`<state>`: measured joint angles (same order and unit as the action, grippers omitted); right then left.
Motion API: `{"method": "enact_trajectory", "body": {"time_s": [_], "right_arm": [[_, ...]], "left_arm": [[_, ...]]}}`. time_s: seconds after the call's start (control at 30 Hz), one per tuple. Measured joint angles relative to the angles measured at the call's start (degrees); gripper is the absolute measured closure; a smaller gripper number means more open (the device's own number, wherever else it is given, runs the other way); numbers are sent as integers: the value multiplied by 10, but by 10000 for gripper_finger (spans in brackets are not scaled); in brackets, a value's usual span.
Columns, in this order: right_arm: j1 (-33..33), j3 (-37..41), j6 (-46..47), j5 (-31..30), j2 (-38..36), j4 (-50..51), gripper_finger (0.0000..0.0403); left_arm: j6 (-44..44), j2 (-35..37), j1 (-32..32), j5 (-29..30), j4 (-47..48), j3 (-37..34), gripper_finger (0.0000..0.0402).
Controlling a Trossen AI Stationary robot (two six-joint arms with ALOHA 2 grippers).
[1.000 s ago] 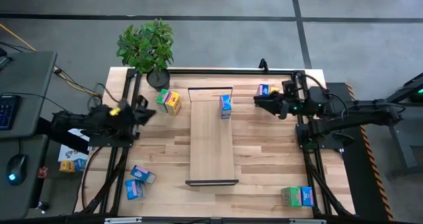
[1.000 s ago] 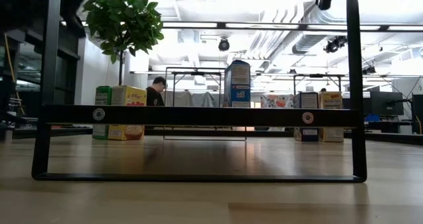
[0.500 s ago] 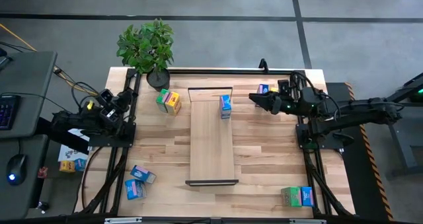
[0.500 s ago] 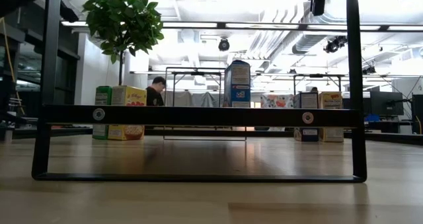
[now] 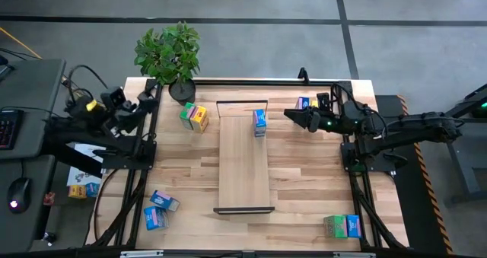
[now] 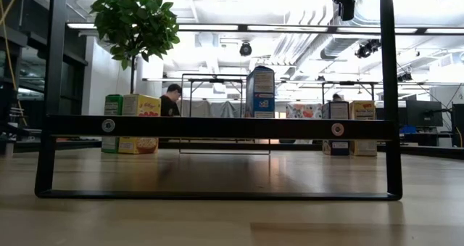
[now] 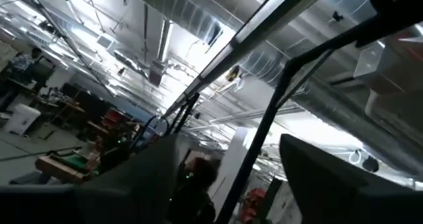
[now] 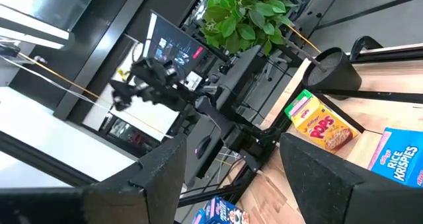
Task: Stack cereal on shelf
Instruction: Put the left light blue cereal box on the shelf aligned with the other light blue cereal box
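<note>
On the shelf (image 5: pixel 243 155) one blue cereal box (image 5: pixel 260 122) stood upright; the rest lay scattered on the worktop (image 5: pixel 304 174). Right gripper (image 5: pixel 291 114) hovered beside it, jaws open and empty; a careless swing might topple it. Left gripper (image 5: pixel 147 100), likewise open, was rising off to the side.

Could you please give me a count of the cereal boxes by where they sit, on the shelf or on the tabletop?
Cereal boxes on the shelf: 1, the blue box.
Cereal boxes on the tabletop: 8, namely 2 by the plant, 2 by the right gripper, 2 at the near left, 2 at the near right.
Total: 9
</note>
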<state>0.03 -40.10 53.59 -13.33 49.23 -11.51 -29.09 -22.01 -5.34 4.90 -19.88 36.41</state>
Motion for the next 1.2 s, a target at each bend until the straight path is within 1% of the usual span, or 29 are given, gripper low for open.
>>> {"method": "enact_trajectory", "body": {"time_s": [0.1, 0.17, 0.2, 0.23, 0.33, 0.47, 0.6, 0.7, 0.8, 0.9, 1.1, 1.2], "right_arm": [[0, 0, -1, 0, 0, 0, 167], [0, 0, -1, 0, 0, 0, 167], [0, 0, -1, 0, 0, 0, 167], [0, 0, -1, 0, 0, 0, 167], [0, 0, -1, 1, 0, 0, 167], [0, 0, -1, 26, 0, 1, 167], [0, 0, -8, 64, 0, 1, 167], [0, 0, -23, 84, 0, 2, 167], [0, 0, -38, 98, 0, 4, 167], [0, 0, -47, 111, 0, 11, 167], [0, 0, -51, 152, 0, 40, 167], [0, 0, -58, 161, 0, 54, 167]], "left_arm": [[19, -46, 1, 9, -2, 45, 112], [26, -78, 0, -22, 33, 80, 108], [22, -96, -1, -40, 69, 101, 107], [18, -114, -2, -54, 115, 126, 106], [22, -172, -15, -75, 298, 221, 106], [41, -262, -58, -81, 555, 363, 106], [25, -352, -131, -73, 774, 485, 106], [-3, -418, -201, -49, 885, 549, 106], [-29, -480, -281, -29, 942, 589, 106], [-54, -539, -357, -23, 984, 615, 106], [-95, -647, -490, -28, 1041, 620, 106], [-89, -694, -543, -28, 1046, 620, 106]]}}
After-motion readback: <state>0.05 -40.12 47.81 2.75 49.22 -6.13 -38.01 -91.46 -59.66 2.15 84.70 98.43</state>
